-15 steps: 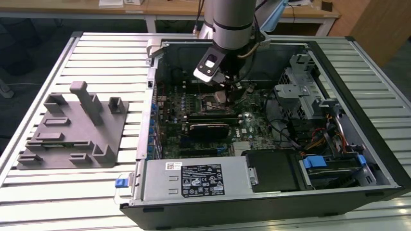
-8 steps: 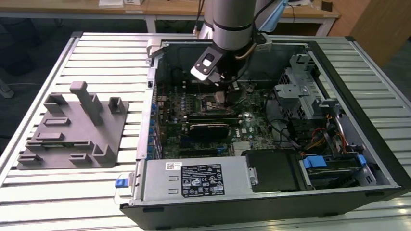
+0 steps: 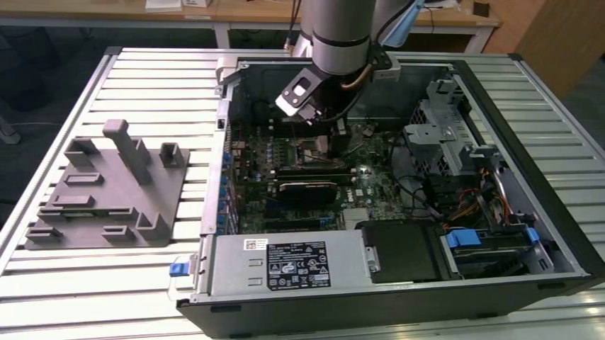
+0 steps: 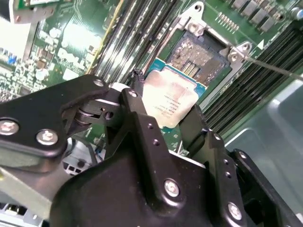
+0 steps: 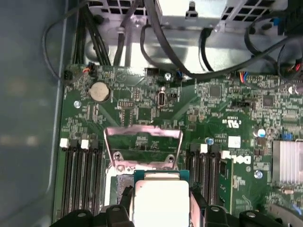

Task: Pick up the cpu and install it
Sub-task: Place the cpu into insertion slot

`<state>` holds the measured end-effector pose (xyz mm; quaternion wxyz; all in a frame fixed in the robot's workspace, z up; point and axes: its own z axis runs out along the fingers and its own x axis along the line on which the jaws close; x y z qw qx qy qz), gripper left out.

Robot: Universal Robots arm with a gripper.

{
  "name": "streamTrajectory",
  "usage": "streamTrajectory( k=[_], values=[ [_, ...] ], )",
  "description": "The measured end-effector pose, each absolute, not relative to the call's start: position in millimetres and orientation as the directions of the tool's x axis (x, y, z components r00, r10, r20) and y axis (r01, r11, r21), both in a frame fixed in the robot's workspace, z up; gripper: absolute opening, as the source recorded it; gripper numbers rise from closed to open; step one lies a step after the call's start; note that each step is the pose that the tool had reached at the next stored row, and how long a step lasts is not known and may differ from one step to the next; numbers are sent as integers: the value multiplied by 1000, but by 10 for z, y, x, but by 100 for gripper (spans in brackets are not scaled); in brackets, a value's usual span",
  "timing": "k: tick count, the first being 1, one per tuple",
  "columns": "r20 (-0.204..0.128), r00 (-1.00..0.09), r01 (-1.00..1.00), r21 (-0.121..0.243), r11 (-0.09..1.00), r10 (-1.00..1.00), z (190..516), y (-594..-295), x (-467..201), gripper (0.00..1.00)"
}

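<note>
The cpu [image 4: 171, 100], a thin square chip with a pale silvery top, sits between the two black fingers [image 4: 142, 124] of my gripper [image 4: 165, 111], which is shut on it. It hangs tilted just above and beside the open socket [image 4: 199, 53] on the green motherboard. In the first wrist view the cpu [image 5: 161, 201] lies between the fingertips of the gripper [image 5: 161, 204], close to the raised metal load plate [image 5: 142, 146]. In the exterior view the gripper [image 3: 321, 140] reaches down into the computer case over the socket [image 3: 314, 150].
Black memory slots [image 5: 78, 179] flank the socket on both sides. Cables [image 5: 199, 56] hang along the case wall. A power supply [image 3: 283, 263] and drive cage [image 3: 444, 134] crowd the case. A grey tray with upright posts [image 3: 104, 191] stands on the table at the exterior view's left.
</note>
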<state>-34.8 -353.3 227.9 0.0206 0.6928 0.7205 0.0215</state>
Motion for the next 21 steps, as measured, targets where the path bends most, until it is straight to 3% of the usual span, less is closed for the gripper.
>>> streamTrajectory(
  k=[21],
  values=[
    [0,9,998,58,-9,1000,2163,-3441,-416,55]
  ],
)
